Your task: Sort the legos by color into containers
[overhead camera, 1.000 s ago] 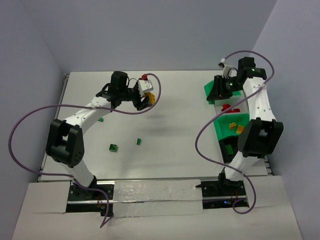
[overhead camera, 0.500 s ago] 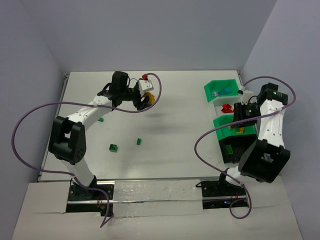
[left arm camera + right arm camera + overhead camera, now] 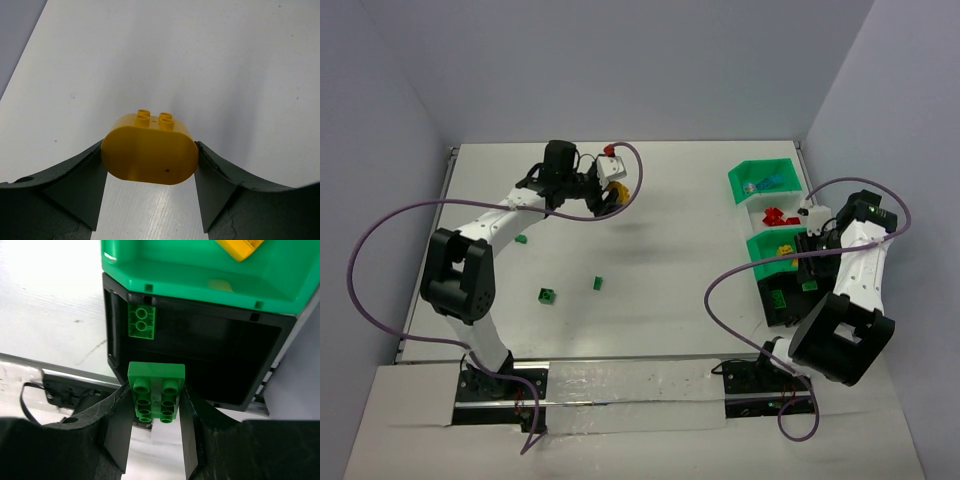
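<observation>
Keep the right claw [image 3: 156, 407] pinched on the green lego [image 3: 156, 380] at the rim of the black bin [image 3: 215, 350]; centre over that bin, beside the lone green lego [image 3: 141, 321] inside, then release low. Leave the left claw [image 3: 149, 157], clamped on a yellow lego [image 3: 150, 142], far left of the bin.

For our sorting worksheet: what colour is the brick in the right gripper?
The brick is green, seen best in the right wrist view.

left gripper [image 3: 611, 197]: far side of table [image 3: 680, 230], gripping yellow brick [image 3: 617, 198]
right gripper [image 3: 810, 280]: over black bin [image 3: 768, 312], green brick [image 3: 809, 287] at tip
loose green bricks [image 3: 548, 295]: three, left-centre
green bins [image 3: 760, 168]: two, right edge
</observation>
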Robot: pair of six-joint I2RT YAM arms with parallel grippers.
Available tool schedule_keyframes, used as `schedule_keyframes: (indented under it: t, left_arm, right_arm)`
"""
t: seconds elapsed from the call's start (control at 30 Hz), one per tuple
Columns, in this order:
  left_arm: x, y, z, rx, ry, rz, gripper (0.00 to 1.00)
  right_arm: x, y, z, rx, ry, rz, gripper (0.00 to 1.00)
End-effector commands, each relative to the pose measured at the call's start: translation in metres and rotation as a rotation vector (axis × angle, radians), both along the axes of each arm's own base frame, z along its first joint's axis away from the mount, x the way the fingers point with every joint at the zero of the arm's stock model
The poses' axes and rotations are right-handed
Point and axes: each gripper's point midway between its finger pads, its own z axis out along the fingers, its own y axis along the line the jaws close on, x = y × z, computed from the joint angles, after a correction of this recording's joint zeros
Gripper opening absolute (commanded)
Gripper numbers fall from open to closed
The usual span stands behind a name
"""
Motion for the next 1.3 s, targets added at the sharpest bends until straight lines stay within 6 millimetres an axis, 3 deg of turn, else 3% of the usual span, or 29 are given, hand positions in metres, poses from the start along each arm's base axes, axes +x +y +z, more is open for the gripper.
schedule_keyframes:
  t: [0.0,0.13,0.4,0.57,0.67,0.8,0.9,0.97,1.0,1.03,1.07,1.1,1.13,1.17,1.27]
  left_arm:
    - [0.009,-0.005,0.024,-0.052,-0.043,-0.013,0.07]
    - [0.009,-0.003,0.022,-0.054,-0.041,-0.009,0.07]
    - [0.009,0.002,0.021,-0.048,-0.036,-0.001,0.07]
    - [0.008,0.004,0.022,-0.049,-0.035,0.002,0.07]
    - [0.008,0.005,0.023,-0.053,-0.036,0.004,0.07]
    - [0.006,0.005,0.033,-0.09,-0.026,-0.002,0.07]
    - [0.0,0.001,0.048,-0.142,-0.041,-0.03,0.07]
    - [-0.004,-0.001,0.053,-0.165,-0.046,-0.041,0.07]
    - [-0.004,-0.002,0.058,-0.178,-0.056,-0.042,0.07]
    - [-0.008,-0.005,0.058,-0.185,-0.051,-0.045,0.07]
    - [-0.007,-0.008,0.065,-0.197,-0.082,-0.049,0.07]
    - [-0.008,-0.009,0.069,-0.203,-0.095,-0.053,0.07]
    - [-0.009,-0.011,0.072,-0.207,-0.112,-0.057,0.07]
    - [-0.007,-0.011,0.073,-0.21,-0.124,-0.054,0.07]
    - [-0.01,-0.016,0.078,-0.208,-0.164,-0.071,0.07]
  right_arm:
    - [0.001,-0.016,-0.001,-0.073,-0.008,0.033,0.2]
    - [-0.005,-0.021,-0.008,-0.096,0.023,0.058,0.25]
    - [-0.01,-0.029,-0.018,-0.127,0.073,0.08,0.46]
    - [-0.011,-0.032,-0.02,-0.136,0.089,0.072,0.7]
    - [-0.004,-0.033,-0.009,-0.141,0.057,0.065,0.86]
    - [0.028,-0.019,0.026,-0.081,-0.063,0.037,0.88]
    - [0.082,0.025,0.06,0.034,-0.218,0.041,0.9]
    - [0.109,0.073,0.073,0.122,-0.266,0.119,0.9]
    - [0.12,0.078,0.081,0.161,-0.294,0.093,0.91]
    - [0.142,0.122,0.095,0.263,-0.327,0.129,0.91]
    - [0.153,0.141,0.103,0.336,-0.337,0.124,0.91]
    - [0.169,0.158,0.123,0.414,-0.379,0.097,0.91]
    - [0.177,0.184,0.127,0.484,-0.366,0.138,0.92]
    - [0.185,0.189,0.132,0.51,-0.374,0.14,0.93]
    - [0.205,0.239,0.138,0.604,-0.347,0.226,0.94]
